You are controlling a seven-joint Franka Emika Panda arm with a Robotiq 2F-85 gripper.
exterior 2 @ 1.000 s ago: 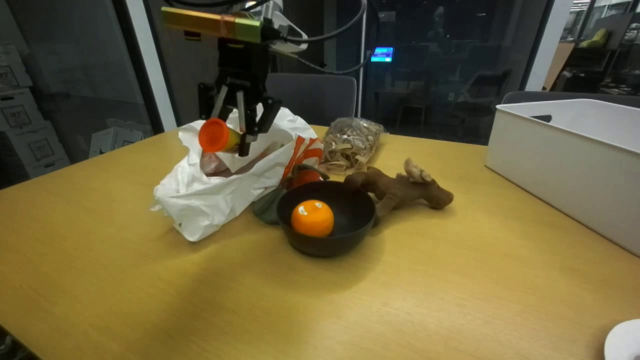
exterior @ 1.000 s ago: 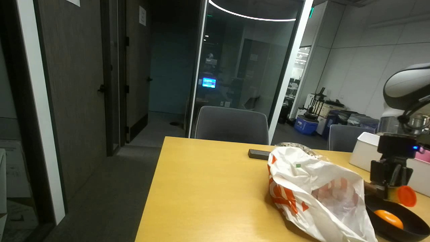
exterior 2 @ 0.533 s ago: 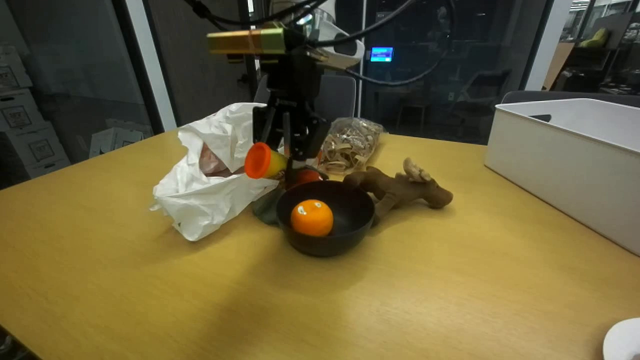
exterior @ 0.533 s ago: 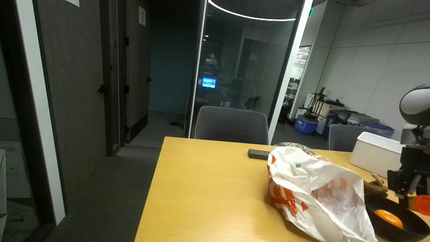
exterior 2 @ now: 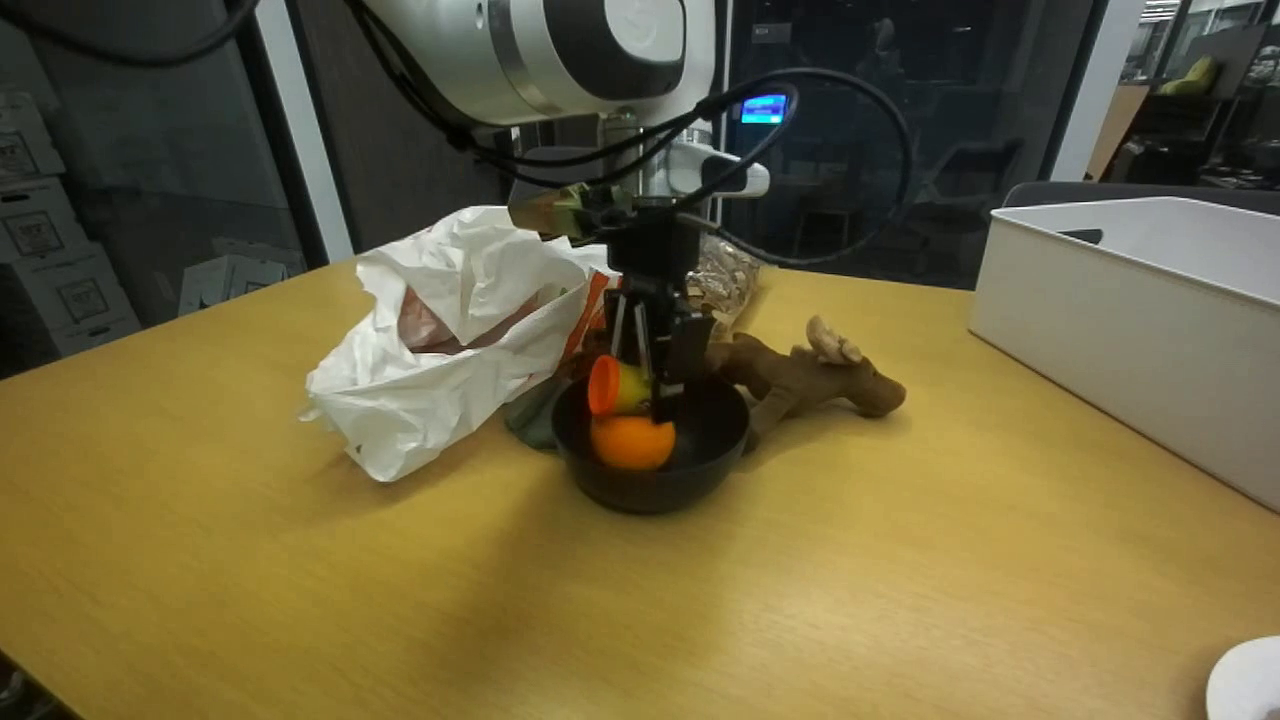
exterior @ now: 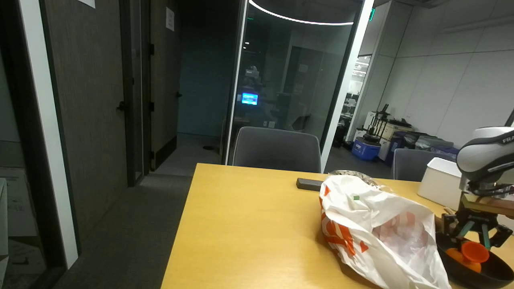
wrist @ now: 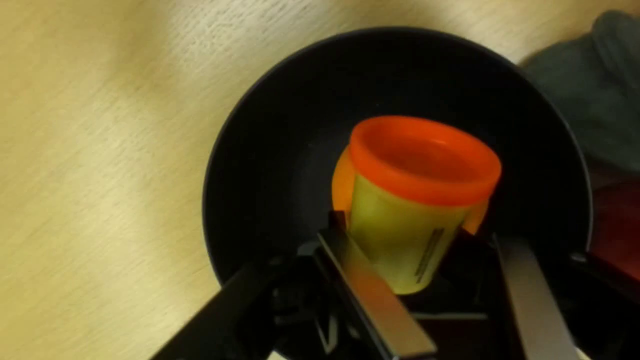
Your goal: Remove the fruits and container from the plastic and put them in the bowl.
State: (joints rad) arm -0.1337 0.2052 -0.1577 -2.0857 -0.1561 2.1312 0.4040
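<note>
My gripper (wrist: 400,227) is shut on a yellow container (wrist: 405,235) with an orange lid, tilted sideways over the bowl. In both exterior views the container (exterior 2: 618,388) (exterior: 475,253) is just above the orange fruit (exterior 2: 632,447); whether they touch I cannot tell. The fruit lies in the black bowl (exterior 2: 645,492) and is mostly hidden behind the container in the wrist view (wrist: 342,187). The white plastic bag (exterior 2: 420,420) lies open beside the bowl, also in an exterior view (exterior: 361,212). Something pinkish shows in its mouth; its contents are unclear.
A brown plush animal (exterior 2: 810,385) lies against the bowl. A grey-green soft item (exterior 2: 530,412) sits between bag and bowl. A clear bag (exterior 2: 728,275) is behind the arm. A white bin (exterior 2: 1120,330), a white dish (exterior 2: 1250,680) and a dark block (exterior: 308,184) stand around.
My gripper has moved from beside the plastic bag to over the bowl and down, carrying the container and turning. The fruit in the bowl has shifted slightly.
</note>
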